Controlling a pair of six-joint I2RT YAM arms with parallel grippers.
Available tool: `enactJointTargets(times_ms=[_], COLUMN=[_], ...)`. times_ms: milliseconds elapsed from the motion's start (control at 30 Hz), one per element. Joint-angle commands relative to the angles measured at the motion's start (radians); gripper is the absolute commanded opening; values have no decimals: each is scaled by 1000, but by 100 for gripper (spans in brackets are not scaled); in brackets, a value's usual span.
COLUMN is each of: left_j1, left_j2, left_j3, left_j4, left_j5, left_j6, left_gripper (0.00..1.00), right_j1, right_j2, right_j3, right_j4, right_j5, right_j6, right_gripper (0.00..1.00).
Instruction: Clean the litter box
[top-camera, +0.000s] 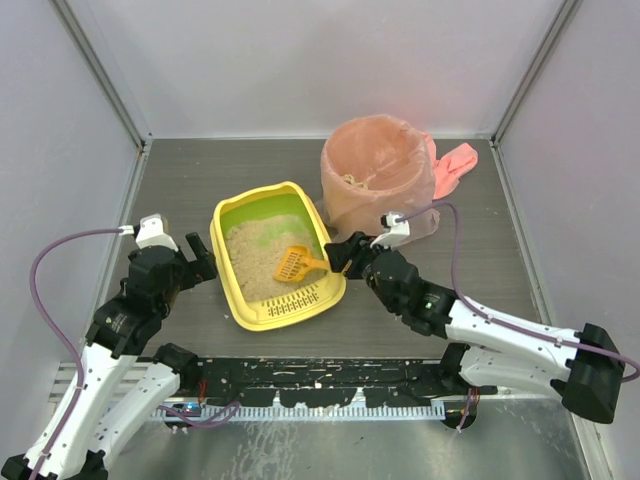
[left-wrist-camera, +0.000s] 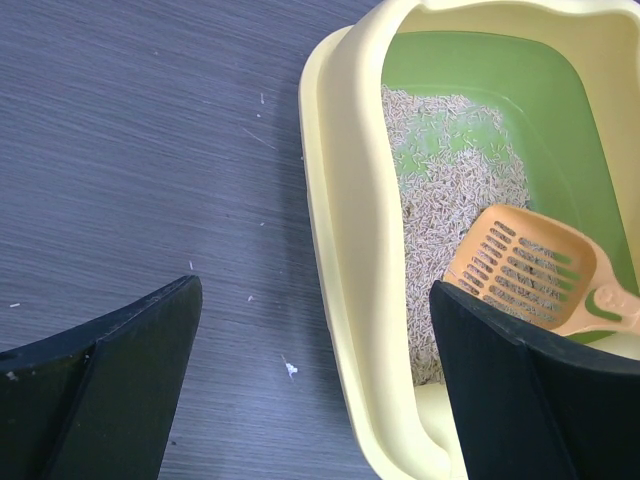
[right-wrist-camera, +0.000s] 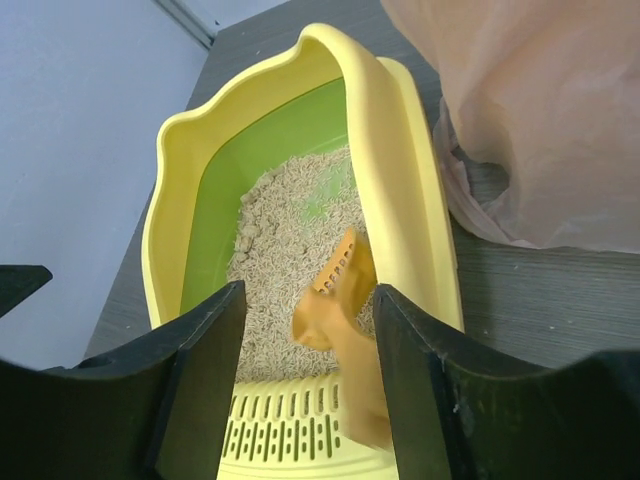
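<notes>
My right gripper (right-wrist-camera: 310, 292) stood spread, with the blurred handle of the one orange scoop (right-wrist-camera: 335, 300) between its fingers. I couldn't tell whether either finger touched it. My left gripper (left-wrist-camera: 315, 290) was spread wide and empty, above the table just left of the single litter box (left-wrist-camera: 335, 200). The box sat mid-table (top-camera: 180, 180) between both arms. One pink-bagged bin (top-camera: 375, 175) stood just behind its far right corner, its contents hard to make out.

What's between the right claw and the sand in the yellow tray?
An orange slotted scoop, seen in the right wrist view: handle between the right gripper's open fingers, head down inside the litter box.
</notes>
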Motion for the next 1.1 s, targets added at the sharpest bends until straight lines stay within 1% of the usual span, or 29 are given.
enactJointTargets(times_ms=[0,167,200,433,467,633,767,867,1067], left_j1=[-2,-2,-2,-2,-2,-2,-2,-2,-2], left_j2=[-11,-27,-28,-45,-46,-71,-107,-108,-96], left_j3=[8,20,33,101,108,110,97,99,85], left_j4=[20,0,-14,-70,-84,-129,-120,-124,-111], left_j5=[-4,-24,-32,-61,-64,-75,-71,-75,-88], left_j6=[-4,-8,-9,17,22,25,23,23,19], left_gripper=[98,98,98,98,98,98,98,98,98], right_j1=[3,2,3,3,3,2,2,2,3], right_j2=[-117,-259,-289,-438,-455,-525,-544,-568,-665], right_j3=[-3,-22,-25,22,31,50,75,69,10], right_j4=[-55,-146,-163,-323,-341,-390,-491,-525,-514], right_j5=[76,128,141,304,332,452,556,574,566], right_j6=[-74,-197,-220,-375,-386,-422,-349,-332,-313], right_gripper=[60,65,68,98,100,100,100,100,100])
